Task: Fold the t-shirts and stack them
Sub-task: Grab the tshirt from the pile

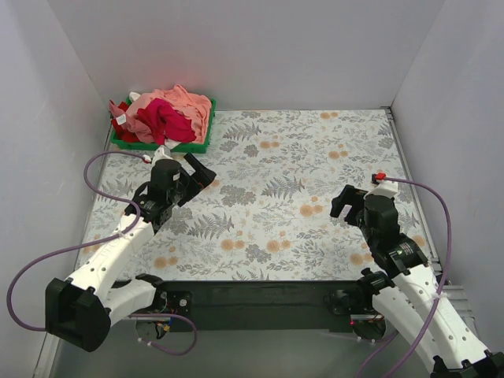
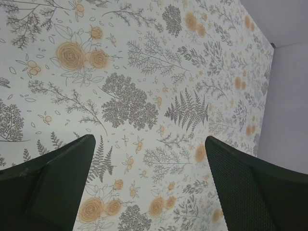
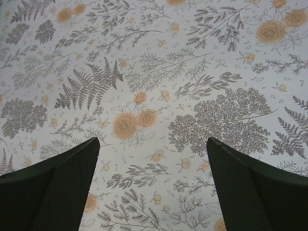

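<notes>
A heap of t-shirts lies in a green tray (image 1: 200, 146) at the far left: a crimson-magenta shirt (image 1: 168, 118) in front, salmon pink shirts (image 1: 187, 101) behind, and red cloth (image 1: 120, 114) at the left edge. My left gripper (image 1: 198, 173) is open and empty over the floral table, a short way in front of the tray. In the left wrist view (image 2: 149, 144) only tablecloth shows between its fingers. My right gripper (image 1: 346, 201) is open and empty at the right side; its wrist view (image 3: 153, 144) shows only tablecloth.
The table is covered by a floral cloth (image 1: 299, 173) with grey ferns and orange roses. White walls enclose the back and both sides. A metal rail (image 1: 405, 169) runs along the table's right edge. Purple cables loop beside both arms.
</notes>
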Controlling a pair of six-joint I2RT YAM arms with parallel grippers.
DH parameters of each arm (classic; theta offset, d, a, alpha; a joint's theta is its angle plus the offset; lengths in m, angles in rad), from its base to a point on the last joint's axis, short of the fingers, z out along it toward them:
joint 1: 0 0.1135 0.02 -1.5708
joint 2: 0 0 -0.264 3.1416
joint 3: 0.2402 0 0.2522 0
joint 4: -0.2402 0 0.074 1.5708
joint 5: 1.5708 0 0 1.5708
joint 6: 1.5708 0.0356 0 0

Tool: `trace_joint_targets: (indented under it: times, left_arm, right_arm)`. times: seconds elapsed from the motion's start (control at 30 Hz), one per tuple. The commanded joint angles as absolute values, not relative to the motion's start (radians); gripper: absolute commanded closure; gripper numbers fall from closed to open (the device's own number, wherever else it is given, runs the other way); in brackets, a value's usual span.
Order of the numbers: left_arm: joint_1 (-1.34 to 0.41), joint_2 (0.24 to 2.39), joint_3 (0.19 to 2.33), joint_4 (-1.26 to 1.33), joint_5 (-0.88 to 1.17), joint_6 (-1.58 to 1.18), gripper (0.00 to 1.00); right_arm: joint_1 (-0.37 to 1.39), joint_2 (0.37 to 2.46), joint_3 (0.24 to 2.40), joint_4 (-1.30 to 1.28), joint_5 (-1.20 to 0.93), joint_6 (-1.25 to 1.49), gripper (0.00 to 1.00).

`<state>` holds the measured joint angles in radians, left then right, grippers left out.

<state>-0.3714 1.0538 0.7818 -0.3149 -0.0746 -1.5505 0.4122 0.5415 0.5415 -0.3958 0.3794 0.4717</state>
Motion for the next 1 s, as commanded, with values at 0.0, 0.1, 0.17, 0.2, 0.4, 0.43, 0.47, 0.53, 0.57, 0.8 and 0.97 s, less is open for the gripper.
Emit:
trace_joint_targets:
  times: [0.0, 0.1, 0.17, 0.2, 0.4, 0.43, 0.47, 0.53, 0.57, 0.8, 0.97]
  left_arm:
    - [-0.368, 1.038, 0.841, -0.354, -0.153, -1.531, 0.02]
    - [-0.37, 1.048, 0.865, -0.364, -0.187, -1.519, 0.02]
    - [-0.37, 1.063, 0.893, -0.364, -0.221, -1.506, 0.02]
    - [-0.37, 1.095, 0.908, -0.367, -0.232, -1.499, 0.02]
    - [-0.353, 1.271, 1.098, -0.408, -0.32, -1.46, 0.02]
    - [-0.33, 1.342, 1.139, -0.41, -0.316, -1.451, 0.02]
    - [-0.316, 1.377, 1.179, -0.416, -0.307, -1.431, 0.02]
    - [-0.27, 1.484, 1.295, -0.422, -0.307, -1.422, 0.02]
    - [-0.253, 1.518, 1.33, -0.42, -0.301, -1.411, 0.02]
    - [-0.117, 1.867, 1.684, -0.457, -0.224, -1.376, 0.02]
    - [-0.069, 2.066, 1.958, -0.549, -0.29, -1.362, 0.02]
  right_arm:
    - [0.408, 0.543, 0.568, -0.38, 0.38, 0.48, 0.02]
    - [0.41, 0.534, 0.549, -0.368, 0.37, 0.497, 0.02]
    - [0.41, 0.531, 0.538, -0.345, 0.377, 0.483, 0.02]
    - [0.408, 0.531, 0.537, -0.339, 0.382, 0.482, 0.02]
    - [0.408, 0.555, 0.523, -0.288, 0.382, 0.449, 0.02]
    - [0.41, 0.563, 0.525, -0.284, 0.38, 0.445, 0.02]
    - [0.41, 0.574, 0.526, -0.273, 0.377, 0.431, 0.02]
    - [0.41, 0.61, 0.529, -0.265, 0.382, 0.422, 0.02]
    - [0.408, 0.624, 0.535, -0.261, 0.383, 0.411, 0.02]
    - [0.408, 0.774, 0.587, -0.252, 0.397, 0.374, 0.02]
    - [0.407, 0.847, 0.604, -0.235, 0.422, 0.359, 0.02]
